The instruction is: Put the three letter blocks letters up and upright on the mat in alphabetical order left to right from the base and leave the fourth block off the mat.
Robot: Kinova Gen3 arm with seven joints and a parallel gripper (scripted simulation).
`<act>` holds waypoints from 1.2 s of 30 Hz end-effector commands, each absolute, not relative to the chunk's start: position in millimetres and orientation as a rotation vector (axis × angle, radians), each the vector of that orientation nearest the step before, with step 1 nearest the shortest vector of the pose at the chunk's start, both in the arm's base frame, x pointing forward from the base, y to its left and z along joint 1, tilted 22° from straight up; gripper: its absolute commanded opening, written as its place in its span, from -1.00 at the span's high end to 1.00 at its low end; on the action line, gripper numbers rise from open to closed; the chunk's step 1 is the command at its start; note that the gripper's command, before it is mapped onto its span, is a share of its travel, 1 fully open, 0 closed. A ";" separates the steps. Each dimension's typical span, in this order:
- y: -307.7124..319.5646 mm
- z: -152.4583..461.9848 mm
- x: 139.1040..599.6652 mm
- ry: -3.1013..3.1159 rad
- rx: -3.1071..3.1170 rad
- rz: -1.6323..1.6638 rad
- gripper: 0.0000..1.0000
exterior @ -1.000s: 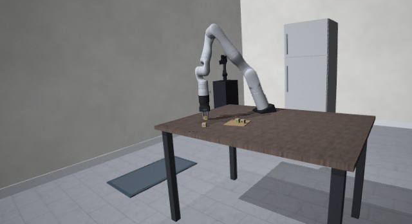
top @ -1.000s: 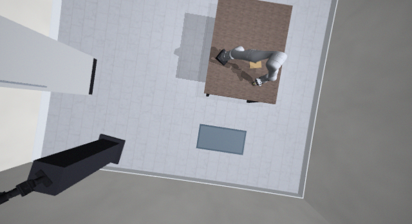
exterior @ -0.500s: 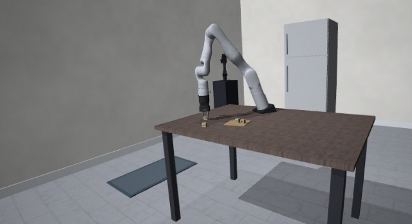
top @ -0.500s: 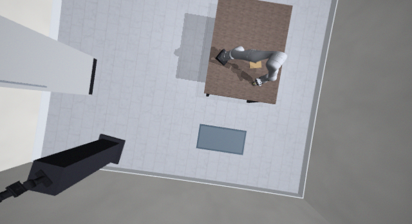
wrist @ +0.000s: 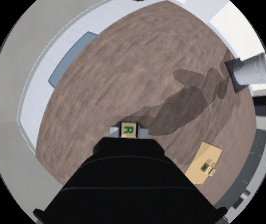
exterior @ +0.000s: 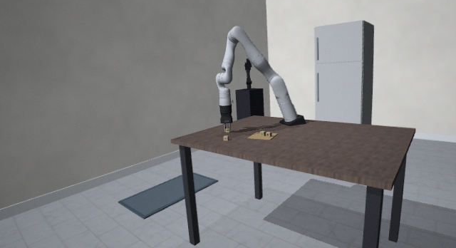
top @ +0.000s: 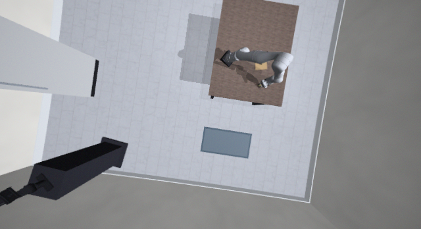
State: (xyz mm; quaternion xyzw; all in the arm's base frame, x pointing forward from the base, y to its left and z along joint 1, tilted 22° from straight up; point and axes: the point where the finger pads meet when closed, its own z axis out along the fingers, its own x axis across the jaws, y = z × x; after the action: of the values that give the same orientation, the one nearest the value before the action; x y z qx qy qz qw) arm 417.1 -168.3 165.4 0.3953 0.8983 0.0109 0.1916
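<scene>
Grey fridge [exterior: 343,71] by wall, blue-grey floor rug [exterior: 167,194], black cabinet [exterior: 249,102].
</scene>
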 end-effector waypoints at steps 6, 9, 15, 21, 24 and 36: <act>-166.2 188.0 411.4 2.516 1.108 0.031 0.01; -163.7 203.4 402.8 2.525 1.112 0.028 0.01; -158.8 235.3 390.8 2.525 1.112 0.029 0.01; -156.0 248.2 383.2 2.530 1.113 0.028 0.01; -155.1 253.5 380.8 2.530 1.113 0.028 0.01; -155.2 255.4 382.3 2.524 1.110 0.031 0.01</act>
State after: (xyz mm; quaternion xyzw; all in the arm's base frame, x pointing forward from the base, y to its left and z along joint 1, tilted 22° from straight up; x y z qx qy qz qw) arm 382.4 -155.0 253.1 0.3948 0.8989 0.0104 0.1900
